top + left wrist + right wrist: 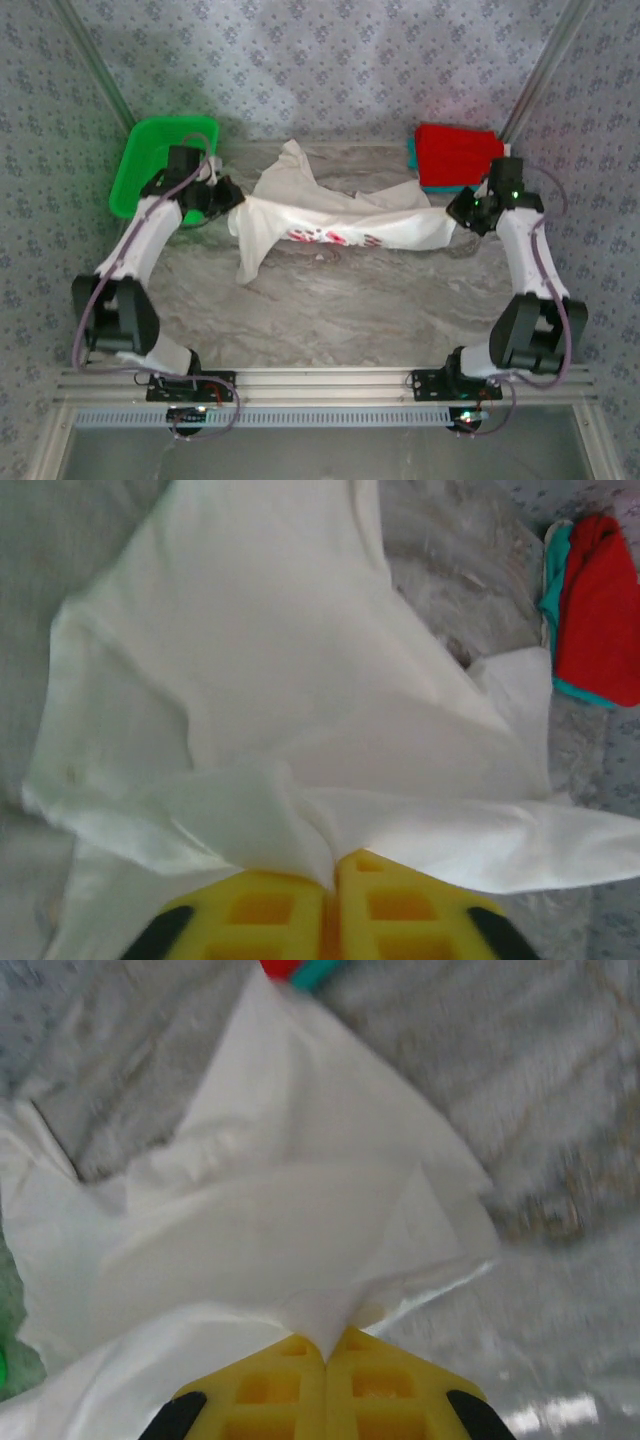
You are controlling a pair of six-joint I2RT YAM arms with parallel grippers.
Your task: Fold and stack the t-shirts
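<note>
With left tool (333, 878) and right tool (327, 1352) each clamped on the white t-shirt (340, 215), best pull evenly toward nine and three o'clock, flattening it.

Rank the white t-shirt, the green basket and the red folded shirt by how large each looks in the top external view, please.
1. white t-shirt: clearly the largest, stretched out wide.
2. green basket: next, though the left arm hides part of it.
3. red folded shirt: smallest, only a little smaller than the basket.
</note>
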